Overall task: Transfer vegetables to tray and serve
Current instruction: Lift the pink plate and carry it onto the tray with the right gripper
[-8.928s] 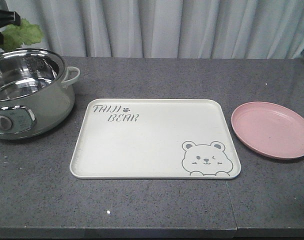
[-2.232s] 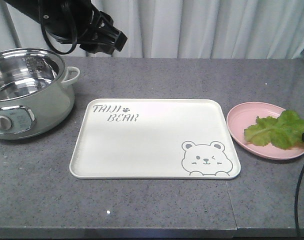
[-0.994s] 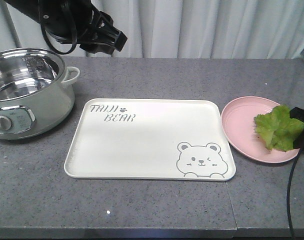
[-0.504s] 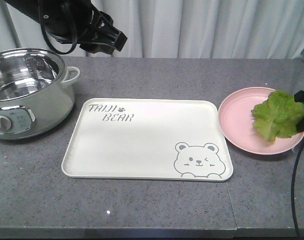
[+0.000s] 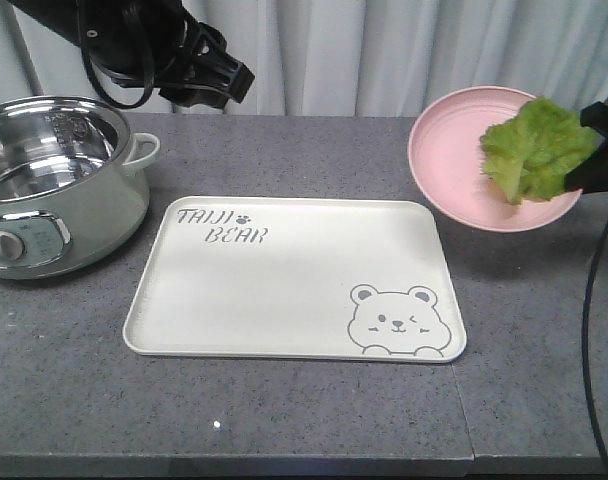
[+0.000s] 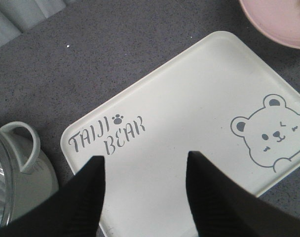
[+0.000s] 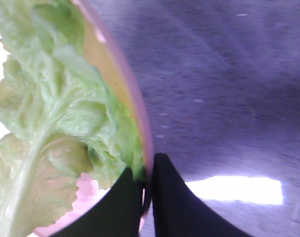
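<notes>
Grey stone counter (image 5: 314,420), pale curtain (image 5: 384,50) behind. R gripper (image 7: 147,197) is pinched tight on the rim of the pink plate (image 5: 449,160), one finger on each face. On front cam the plate hangs clear of the counter at far right, tilted w/ its face toward the cam. Lettuce leaf (image 5: 529,150) lies in the plate, on the half nearest the gripper. Wrist cam shows the pale rib and the ruffled edge right up against the inner finger (can't tell if the finger also nips the leaf). Tray (image 5: 294,290) sits flat mid-counter w/ the bear print at its front-right corner, apart from the plate, nothing on it. L gripper (image 6: 145,192) has its jaws spread wide, holding nothing, up in the air w/ the tray lettering below it. Steel pot (image 5: 54,180) is at far left, near the tray's left edge, not touching.
</notes>
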